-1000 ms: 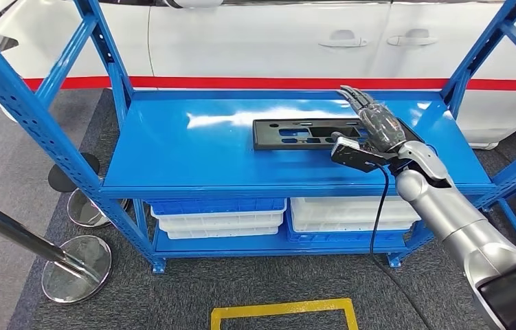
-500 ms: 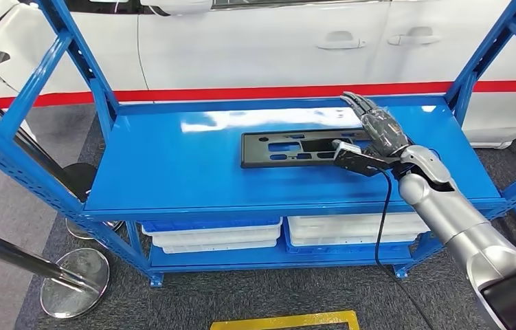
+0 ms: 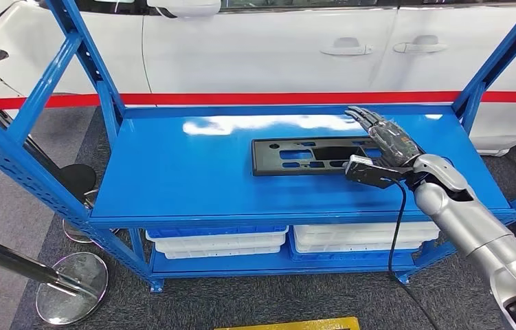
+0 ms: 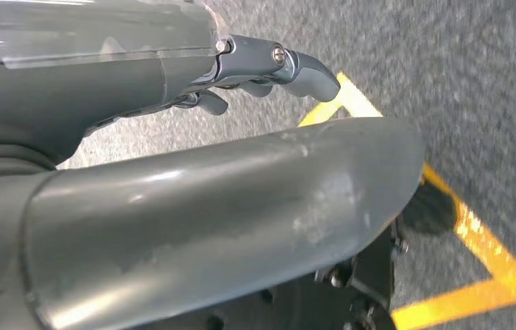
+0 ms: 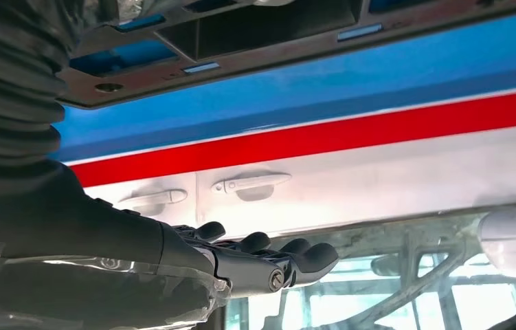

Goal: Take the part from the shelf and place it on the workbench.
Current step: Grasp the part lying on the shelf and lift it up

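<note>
A flat black part (image 3: 303, 155) with several cut-outs lies on the blue shelf's top board (image 3: 186, 172), right of centre. My right hand (image 3: 384, 137) hovers over the part's right end, fingers stretched out and apart, holding nothing. The right wrist view has the same part (image 5: 241, 34) close to the palm side and the extended fingers (image 5: 268, 265) free of it. My left hand (image 4: 275, 69) hangs over the carpet floor, its fingers loosely bent and empty.
Blue uprights (image 3: 83, 62) frame the shelf on both sides. White and blue bins (image 3: 217, 240) sit on the lower board. A white car with a red stripe (image 3: 275, 48) stands behind. A stanchion base (image 3: 69, 295) and yellow floor tape (image 4: 475, 227) lie near.
The whole picture has shifted, so the camera moved. My right hand stays over the part's right end with fingers stretched, a little lower toward it.
</note>
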Robot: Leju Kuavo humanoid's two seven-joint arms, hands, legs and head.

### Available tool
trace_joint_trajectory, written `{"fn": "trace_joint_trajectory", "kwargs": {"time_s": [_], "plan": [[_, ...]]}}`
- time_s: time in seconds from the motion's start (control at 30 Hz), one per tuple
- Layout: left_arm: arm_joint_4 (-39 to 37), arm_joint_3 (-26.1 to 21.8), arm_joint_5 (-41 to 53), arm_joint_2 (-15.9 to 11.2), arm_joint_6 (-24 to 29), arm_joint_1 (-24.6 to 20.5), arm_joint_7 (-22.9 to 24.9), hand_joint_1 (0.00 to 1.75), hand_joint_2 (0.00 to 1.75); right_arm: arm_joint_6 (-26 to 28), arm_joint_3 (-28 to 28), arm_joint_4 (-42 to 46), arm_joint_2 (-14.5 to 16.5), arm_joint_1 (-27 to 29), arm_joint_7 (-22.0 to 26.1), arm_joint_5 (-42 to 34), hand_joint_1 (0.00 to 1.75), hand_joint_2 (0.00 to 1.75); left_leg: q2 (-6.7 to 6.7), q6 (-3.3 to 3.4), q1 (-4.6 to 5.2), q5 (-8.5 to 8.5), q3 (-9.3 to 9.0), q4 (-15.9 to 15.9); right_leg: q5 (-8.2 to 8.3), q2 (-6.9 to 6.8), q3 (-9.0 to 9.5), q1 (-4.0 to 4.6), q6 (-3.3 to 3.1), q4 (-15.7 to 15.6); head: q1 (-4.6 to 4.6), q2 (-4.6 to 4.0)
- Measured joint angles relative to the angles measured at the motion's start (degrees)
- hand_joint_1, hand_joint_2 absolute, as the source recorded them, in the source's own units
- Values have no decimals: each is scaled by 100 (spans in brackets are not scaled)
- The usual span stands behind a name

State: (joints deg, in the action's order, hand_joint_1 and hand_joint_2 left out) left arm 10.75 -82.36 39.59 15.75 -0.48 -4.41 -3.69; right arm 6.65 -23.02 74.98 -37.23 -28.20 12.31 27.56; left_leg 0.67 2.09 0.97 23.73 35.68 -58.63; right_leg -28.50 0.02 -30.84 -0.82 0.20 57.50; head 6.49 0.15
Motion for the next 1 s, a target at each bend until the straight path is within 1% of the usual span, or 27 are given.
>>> {"fn": "trace_joint_trajectory", "kwargs": {"time_s": [0.27, 0.47, 0.6, 0.8, 1.0], "plan": [[0, -7, 1, 1, -3, -5, -3, 0, 0, -422, -65, 164, -225, 4, -14, -10, 0, 175, 0, 17, 4, 0, -1, -2, 18, 0, 10, -3, 44, -21, 0, 0], [0, -10, -7, 1, -13, -4, 15, 0, 0, -684, -194, 172, -311, -71, -40, -54, 0, 175, -2, 23, 2, -5, -4, -2, 22, 0, 11, 1, 50, -21, 0, 0], [0, -11, -2, 1, -14, -5, 33, 0, 0, -780, -374, 120, -320, -151, -58, -21, 0, 175, -2, 21, -2, -7, -5, -1, 22, 0, 12, 6, 50, -19, 0, 0], [0, -11, 17, 1, -18, -8, 48, 0, 0, -737, -764, -104, -243, -256, -87, 137, 0, 175, -2, 20, -4, -7, -5, 0, 21, 0, 13, 9, 50, -17, 0, 0], [0, -11, 47, 1, -18, -14, 57, 0, 0, -551, -1092, -488, 33, -388, -95, 249, 0, 175, -2, 20, -5, -7, -5, 0, 21, 0, 13, 9, 50, -17, 0, 0]]}}
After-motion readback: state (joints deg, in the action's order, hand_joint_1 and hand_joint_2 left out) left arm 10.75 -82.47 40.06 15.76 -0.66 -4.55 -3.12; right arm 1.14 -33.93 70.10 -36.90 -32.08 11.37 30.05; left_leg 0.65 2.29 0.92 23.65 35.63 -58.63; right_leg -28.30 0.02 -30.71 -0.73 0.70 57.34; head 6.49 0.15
